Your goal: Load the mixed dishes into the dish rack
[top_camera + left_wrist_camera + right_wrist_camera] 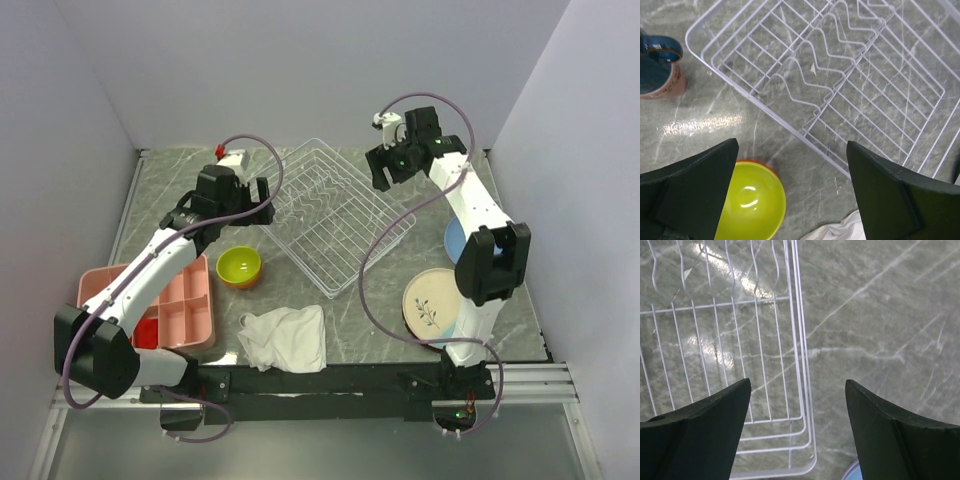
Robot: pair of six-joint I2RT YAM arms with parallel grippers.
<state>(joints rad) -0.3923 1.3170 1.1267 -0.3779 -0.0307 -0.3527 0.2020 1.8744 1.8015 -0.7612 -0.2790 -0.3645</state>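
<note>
The white wire dish rack (pixel 330 215) lies at mid-table with no dish showing inside it. A lime-green bowl (pixel 240 266) sits just left of its near corner, and an orange rim shows under the bowl (pixel 752 200). My left gripper (pixel 262 198) hangs open above the gap between bowl and rack (pixel 840 75), holding nothing (pixel 792 150). A dark-blue and pink mug (pixel 675 82) stands left of the rack. My right gripper (pixel 383 168) is open over the rack's right edge (pixel 797 385). A cream-and-blue plate (pixel 432 305) and a light-blue plate (pixel 453 240) lie at the right.
A pink divided tray (pixel 180 300) sits at the near left, partly under the left arm. A crumpled white cloth (pixel 285 337) lies near the front edge, and a corner of the cloth (pixel 840 232) shows in the left wrist view. Grey walls close in the table.
</note>
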